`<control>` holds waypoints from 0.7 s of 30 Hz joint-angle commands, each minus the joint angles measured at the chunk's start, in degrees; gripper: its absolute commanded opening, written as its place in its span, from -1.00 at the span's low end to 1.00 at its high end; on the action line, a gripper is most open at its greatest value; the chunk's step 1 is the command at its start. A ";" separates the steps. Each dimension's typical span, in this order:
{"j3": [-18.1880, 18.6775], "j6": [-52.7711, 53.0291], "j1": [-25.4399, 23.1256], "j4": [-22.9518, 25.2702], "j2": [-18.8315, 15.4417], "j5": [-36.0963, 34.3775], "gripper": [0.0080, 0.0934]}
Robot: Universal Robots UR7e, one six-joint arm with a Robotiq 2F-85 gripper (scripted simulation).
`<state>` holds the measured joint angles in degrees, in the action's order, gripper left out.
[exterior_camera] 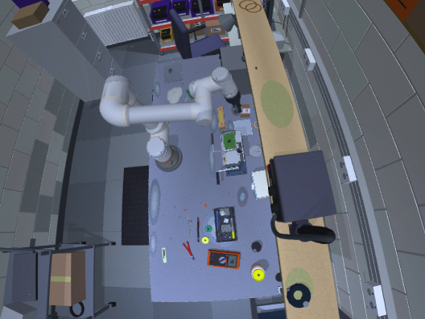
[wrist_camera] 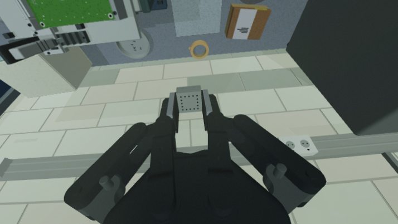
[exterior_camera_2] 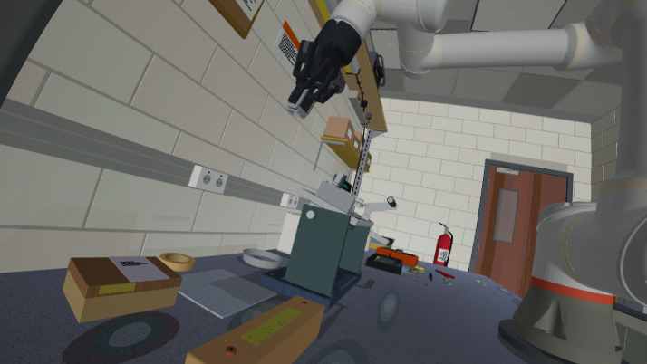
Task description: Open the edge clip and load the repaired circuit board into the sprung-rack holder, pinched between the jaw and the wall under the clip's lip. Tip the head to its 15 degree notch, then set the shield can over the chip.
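Note:
The shield can [wrist_camera: 189, 100] is a small grey metal box with a ring of dots on its face. I hold it between the fingers of my gripper [wrist_camera: 189, 107] [exterior_camera_2: 300, 105], high above the bench near the wall. The green circuit board [wrist_camera: 71, 11] [exterior_camera: 230, 139] sits in the sprung-rack holder [exterior_camera_2: 333, 235] [exterior_camera: 232, 150], whose head is tipped. The holder stands on the bench, below my gripper and off to one side. The chip on the board is not visible.
Behind the work runs a tiled wall with a socket rail [exterior_camera_2: 207, 179] and a long wooden shelf [exterior_camera: 277, 112]. On the bench lie a grey mat [exterior_camera_2: 224, 289], a tape roll [exterior_camera_2: 177, 260], a round dish [exterior_camera_2: 262, 258], a labelled box [exterior_camera_2: 120, 285] and a wooden block [exterior_camera_2: 267, 332].

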<state>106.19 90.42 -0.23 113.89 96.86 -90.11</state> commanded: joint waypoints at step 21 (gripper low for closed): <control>10.82 -16.41 16.95 -4.79 15.12 4.21 -1.00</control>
<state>117.11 73.90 16.84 109.03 112.09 -85.88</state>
